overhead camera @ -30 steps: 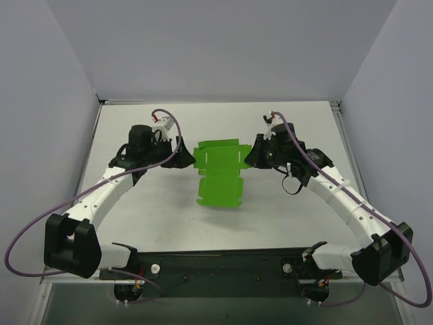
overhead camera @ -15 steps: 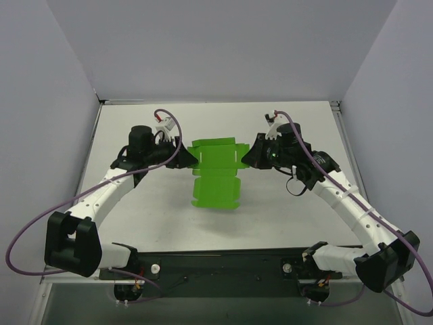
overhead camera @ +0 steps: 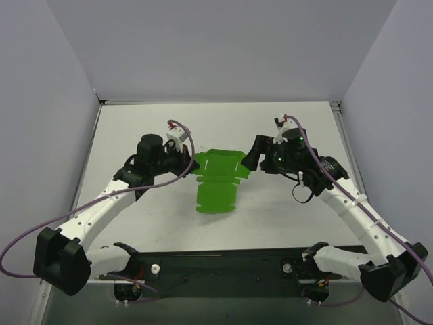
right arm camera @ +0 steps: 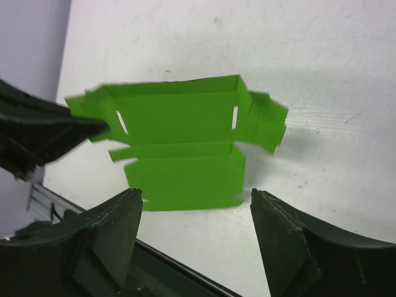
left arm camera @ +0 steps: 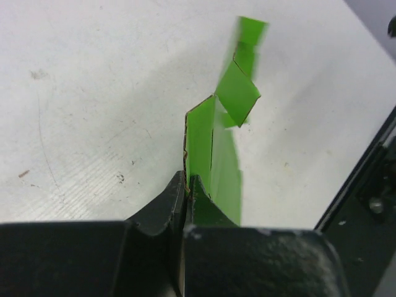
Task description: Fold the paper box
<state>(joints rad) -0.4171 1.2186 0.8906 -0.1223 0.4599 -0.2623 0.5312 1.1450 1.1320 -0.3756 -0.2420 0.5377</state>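
The paper box [overhead camera: 218, 183] is a flat, bright green card blank with flaps and tabs, hanging over the middle of the white table [overhead camera: 135, 122]. My left gripper [overhead camera: 191, 164] is shut on its left edge; in the left wrist view the jaws [left arm camera: 187, 182] pinch the thin green card [left arm camera: 219, 142], which stands edge-on. My right gripper [overhead camera: 252, 157] is just off the box's right side. In the right wrist view the gripper [right arm camera: 196, 195] stands open, with the box [right arm camera: 179, 124] beyond the fingertips and untouched. The left gripper's dark fingers [right arm camera: 55, 127] show at that view's left.
A black rail [overhead camera: 216, 261] with both arm bases runs along the table's near edge. Grey walls close in the table at the back and on both sides. Purple cables loop off each arm.
My left gripper has shut on the box's left edge. The right gripper has opened and let go of the right edge. The box has tilted, its lower panel hanging.
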